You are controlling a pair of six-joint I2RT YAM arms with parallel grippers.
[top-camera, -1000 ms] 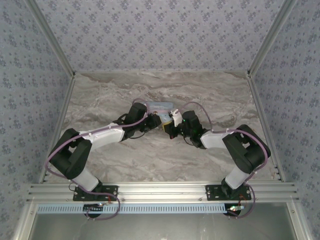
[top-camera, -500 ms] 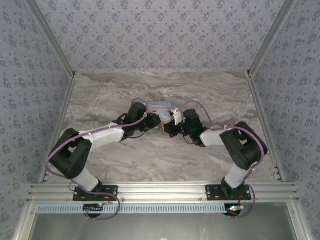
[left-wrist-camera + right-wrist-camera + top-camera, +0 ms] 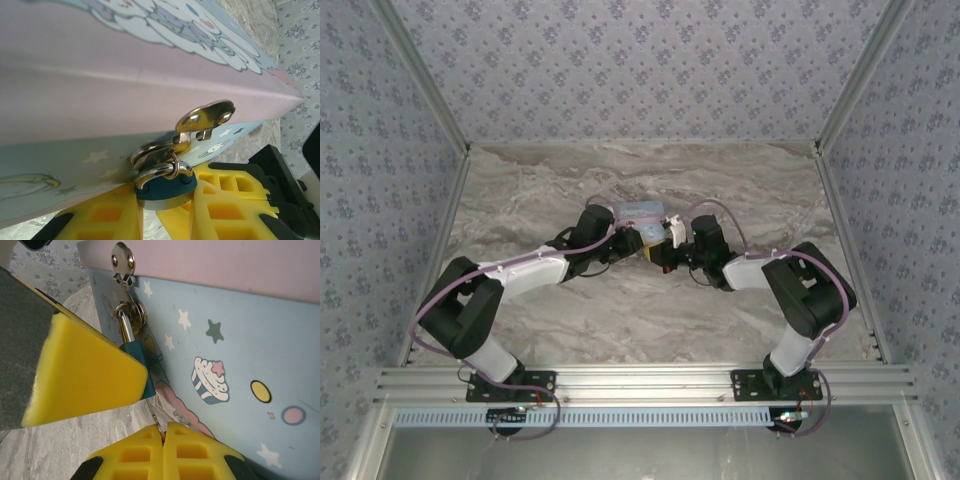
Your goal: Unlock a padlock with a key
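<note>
This is a purpose-built robot test cell of the sort found in a robotics lab, not a home or a shop. A bare aluminium frame [image 3: 420, 75] of slotted profiles forms an open box. Its far wall [image 3: 640, 70], left wall [image 3: 370, 180] and right wall [image 3: 910, 180] are flat panels covered in grey-blue flower-print wallpaper. The grey marble-patterned surface [image 3: 620, 330] is a flat sheet fitted between those panels. Along its near edge runs a ribbed aluminium rail [image 3: 640, 382], where the black-and-white left arm [image 3: 520, 275] and right arm [image 3: 790, 285] are bolted down. A pale slotted cable duct [image 3: 640, 416] lies just in front, and lilac cables [image 3: 425, 315] loop along the arms.
</note>
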